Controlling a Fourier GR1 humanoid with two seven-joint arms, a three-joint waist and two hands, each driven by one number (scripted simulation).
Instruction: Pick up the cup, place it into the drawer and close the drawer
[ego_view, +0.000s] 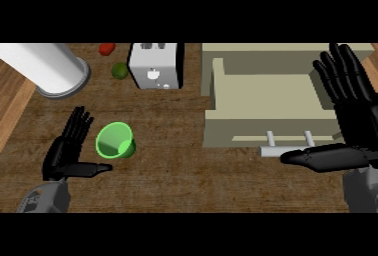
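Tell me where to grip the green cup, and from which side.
Grip the green cup round its side wall, coming from the view's left: the open left robot hand is right beside it there, thumb towards it. The round wall suits a wrap between thumb and fingers; its mouth faces up.

Green cup (116, 141) beside left robot hand (66, 155)

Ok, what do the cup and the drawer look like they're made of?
Cup: probably plastic, a bright uniform green with a smooth wall. Drawer: looks like painted wood or laminate, flat matte beige. Its handle reads as pale grey metal, though that is uncertain.
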